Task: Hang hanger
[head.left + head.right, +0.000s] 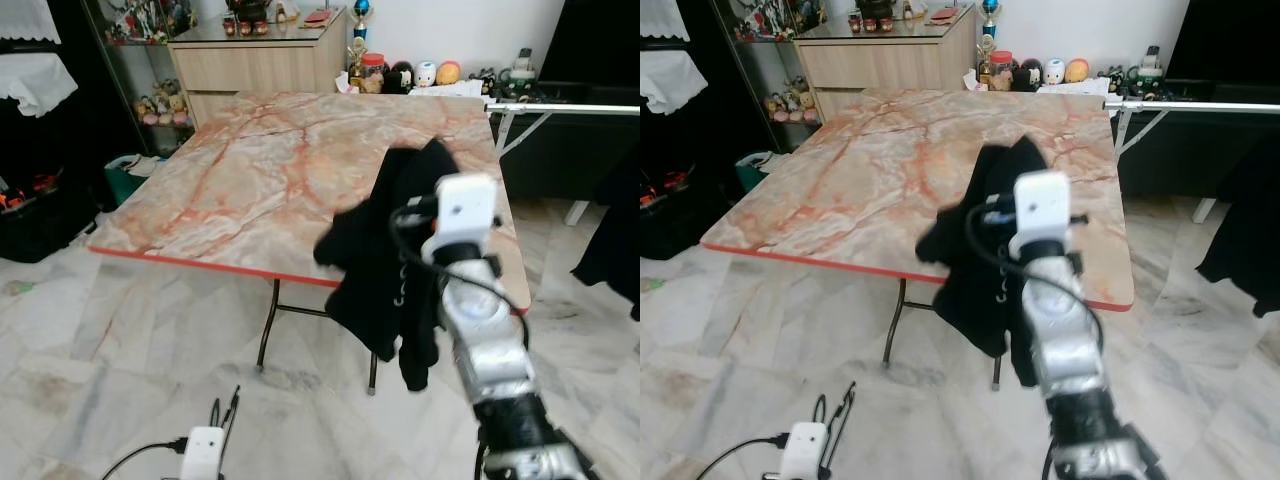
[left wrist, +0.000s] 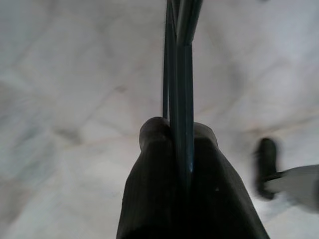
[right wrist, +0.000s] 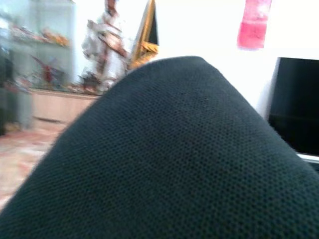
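I have the right arm raised over the near right corner of the marble surface (image 1: 250, 170), and a black garment (image 1: 385, 260) drapes from it, spilling over the edge toward the tiled floor (image 1: 120, 350). The right gripper is buried under the cloth, so I cannot tell how its fingers stand. The left gripper (image 2: 178, 137) hangs low over the floor, fingers pressed together on a thin dark hanger. A white rail (image 1: 565, 108) crosses beyond the surface's far right corner, with a wooden cabinet (image 1: 255, 60) behind the far left one.
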`<state>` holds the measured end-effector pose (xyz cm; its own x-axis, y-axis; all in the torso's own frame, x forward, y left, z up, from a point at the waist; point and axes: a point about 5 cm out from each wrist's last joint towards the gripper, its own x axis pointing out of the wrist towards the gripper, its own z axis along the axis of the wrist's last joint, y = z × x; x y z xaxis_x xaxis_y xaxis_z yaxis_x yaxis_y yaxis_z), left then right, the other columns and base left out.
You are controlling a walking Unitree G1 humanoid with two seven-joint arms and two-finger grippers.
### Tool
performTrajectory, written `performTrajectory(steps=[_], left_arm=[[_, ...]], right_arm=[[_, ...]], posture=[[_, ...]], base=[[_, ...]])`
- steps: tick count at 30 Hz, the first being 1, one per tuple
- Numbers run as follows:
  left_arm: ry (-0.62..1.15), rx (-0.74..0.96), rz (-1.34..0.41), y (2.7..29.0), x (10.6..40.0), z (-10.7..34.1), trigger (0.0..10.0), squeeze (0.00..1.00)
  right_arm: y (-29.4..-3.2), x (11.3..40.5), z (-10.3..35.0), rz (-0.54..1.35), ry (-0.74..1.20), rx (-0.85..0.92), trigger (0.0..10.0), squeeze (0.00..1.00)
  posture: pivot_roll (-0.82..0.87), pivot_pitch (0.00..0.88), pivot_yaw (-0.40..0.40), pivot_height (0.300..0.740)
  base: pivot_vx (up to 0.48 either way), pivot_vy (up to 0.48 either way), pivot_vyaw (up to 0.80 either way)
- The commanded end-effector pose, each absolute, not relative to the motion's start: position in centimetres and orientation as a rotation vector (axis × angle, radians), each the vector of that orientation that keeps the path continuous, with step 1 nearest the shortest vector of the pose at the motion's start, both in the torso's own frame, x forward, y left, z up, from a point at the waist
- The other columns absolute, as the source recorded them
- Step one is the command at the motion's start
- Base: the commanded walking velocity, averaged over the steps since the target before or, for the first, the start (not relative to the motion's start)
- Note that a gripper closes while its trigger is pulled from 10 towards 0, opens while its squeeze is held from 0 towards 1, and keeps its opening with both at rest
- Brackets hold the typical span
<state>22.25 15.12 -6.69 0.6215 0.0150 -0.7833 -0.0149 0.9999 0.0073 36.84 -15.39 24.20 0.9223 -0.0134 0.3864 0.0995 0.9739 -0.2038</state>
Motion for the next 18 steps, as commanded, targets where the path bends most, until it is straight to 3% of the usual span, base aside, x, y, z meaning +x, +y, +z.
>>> performTrajectory(steps=[1, 10, 18], left_arm=[[0.920, 0.028, 0.045, 16.5, 21.9, -6.9, 10.0, 0.00], [0.921, 0.034, 0.041, 16.5, 21.9, -6.9, 10.0, 0.00], [0.921, 0.038, 0.037, 16.5, 21.9, -6.9, 10.0, 0.00]], right_arm=[[-13.4, 37.4, 29.5, -0.002, -0.582, -0.248, 10.0, 0.00], [-15.7, 38.6, 35.3, -0.102, -0.686, -0.277, 10.0, 0.00], [-16.4, 38.8, 33.7, -0.123, -0.640, -0.290, 10.0, 0.00]], posture=[[0.00, 0.045, 0.074, 0.740], [0.00, 0.045, 0.077, 0.740], [0.00, 0.057, 0.082, 0.740]], base=[[0.296, 0.000, 0.00], [0.300, 0.000, 0.00], [0.301, 0.000, 0.00]])
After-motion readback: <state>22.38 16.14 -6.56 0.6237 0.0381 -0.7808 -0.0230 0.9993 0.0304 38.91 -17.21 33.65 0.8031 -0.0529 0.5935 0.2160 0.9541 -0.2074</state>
